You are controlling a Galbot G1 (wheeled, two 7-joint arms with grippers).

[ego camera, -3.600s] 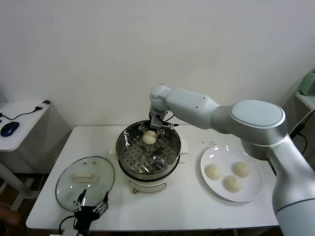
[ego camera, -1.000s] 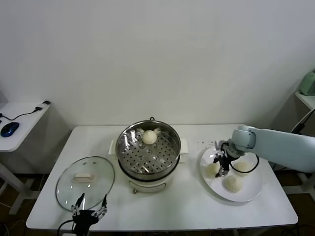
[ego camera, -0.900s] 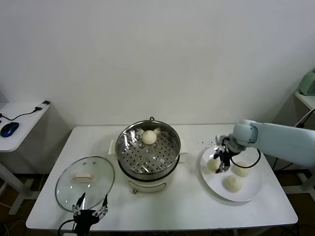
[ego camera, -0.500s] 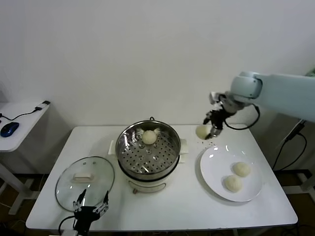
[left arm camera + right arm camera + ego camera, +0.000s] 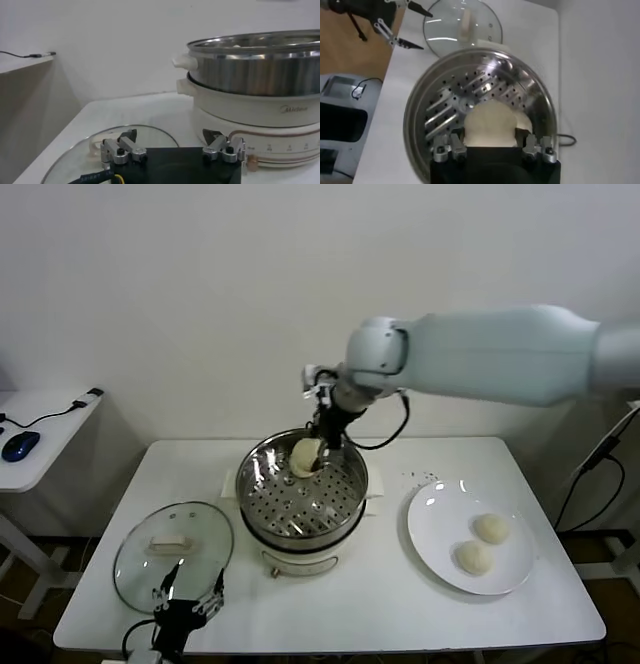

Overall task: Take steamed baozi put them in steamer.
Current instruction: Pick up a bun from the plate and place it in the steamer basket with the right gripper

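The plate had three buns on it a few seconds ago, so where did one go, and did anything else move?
The right gripper took one steamed baozi off the plate, lifted it and carried it left; it now holds it over the steamer. Two buns stay on the plate, the glass lid lies where it was, and the left gripper waits open near it.

The right gripper (image 5: 491, 145) clamps a bun (image 5: 488, 122) above the steamer (image 5: 445, 90); the glass lid (image 5: 457, 22) lies beyond.
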